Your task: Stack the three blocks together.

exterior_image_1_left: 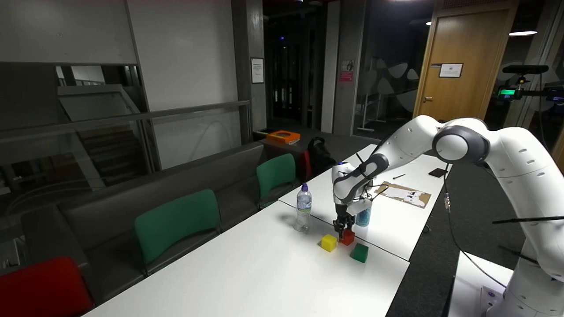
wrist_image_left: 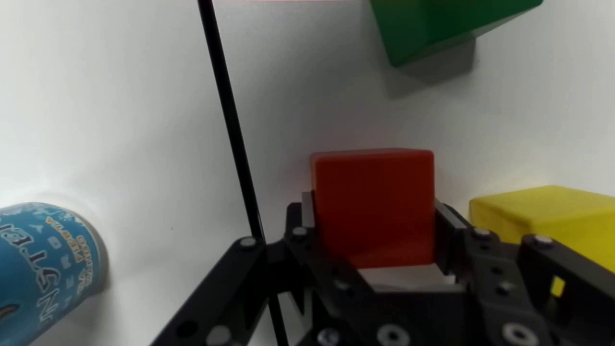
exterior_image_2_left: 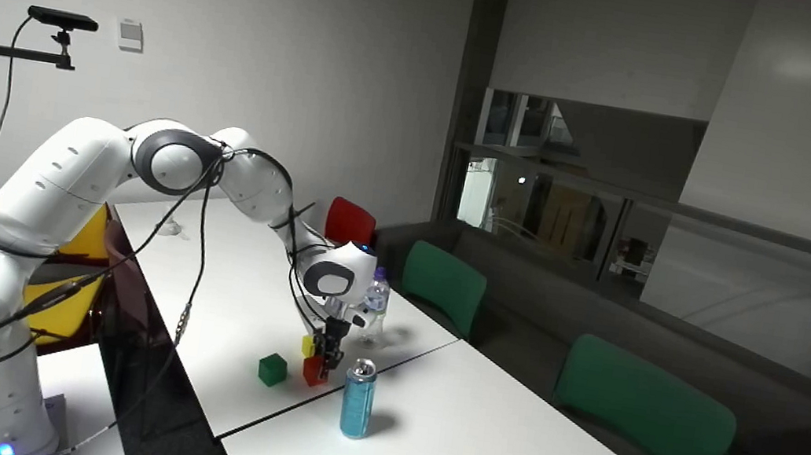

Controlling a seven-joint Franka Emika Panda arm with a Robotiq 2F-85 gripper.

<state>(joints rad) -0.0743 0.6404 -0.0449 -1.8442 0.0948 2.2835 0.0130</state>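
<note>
One red block: held in the gripper, near the black seam, can't really tell if it's touching the table.
Jaws: clamped on the red block, snug against both sides.
Yellow block: on the table, just beside the gripper.
Green block: also on the table, sitting apart from the other two.
Blue can: standing upright across the seam.
Bottle: upright too, same side as the blocks.

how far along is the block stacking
Done: the red block is reached, jaws flanking it in the wrist view. In hand: that block, apparently gripped; whether lifted is unclear. Left: all stacking; the yellow block and green block sit apart on the table, no block on either.
</note>
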